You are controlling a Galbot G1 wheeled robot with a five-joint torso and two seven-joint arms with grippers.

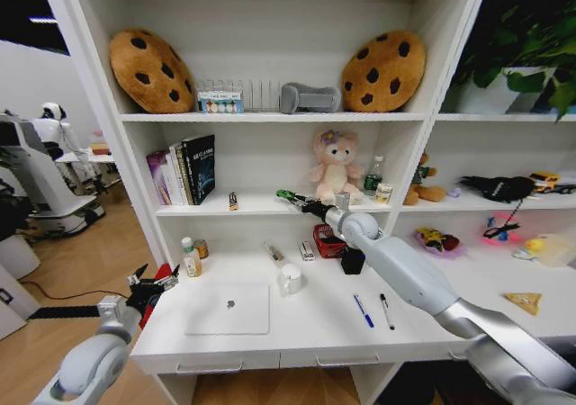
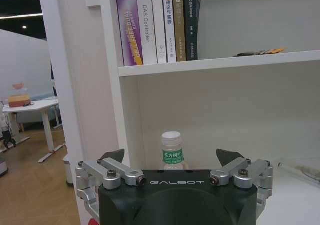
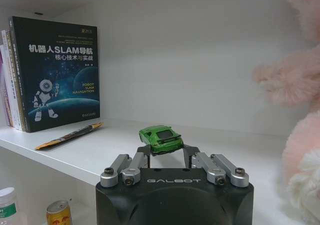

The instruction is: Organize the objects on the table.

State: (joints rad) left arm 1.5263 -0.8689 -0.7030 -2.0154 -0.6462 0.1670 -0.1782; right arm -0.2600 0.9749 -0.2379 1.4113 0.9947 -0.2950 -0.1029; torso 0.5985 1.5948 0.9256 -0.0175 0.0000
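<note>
My right gripper [image 1: 292, 198] reaches up to the middle shelf and is shut on the tiny green toy car [image 1: 283, 193]. In the right wrist view the car [image 3: 161, 138] sits pinched between the fingertips [image 3: 145, 150] just above the shelf board, between the books [image 3: 55, 75] and the pink plush [image 3: 295, 85]. My left gripper [image 1: 148, 283] hangs open at the left end of the table [image 1: 297, 337]. In its wrist view the gripper [image 2: 170, 157] faces a green-labelled clear bottle [image 2: 172, 152]. A closed silver laptop [image 1: 228, 309] and two pens [image 1: 363, 310] lie on the table.
The bottle [image 1: 190, 256] and a small can [image 1: 201, 248] stand at the table's back left. A white mug [image 1: 291, 279], a red basket [image 1: 328, 240] and a black block [image 1: 353, 261] sit to the right of the laptop. A slim pen-like object [image 3: 70, 135] lies on the shelf.
</note>
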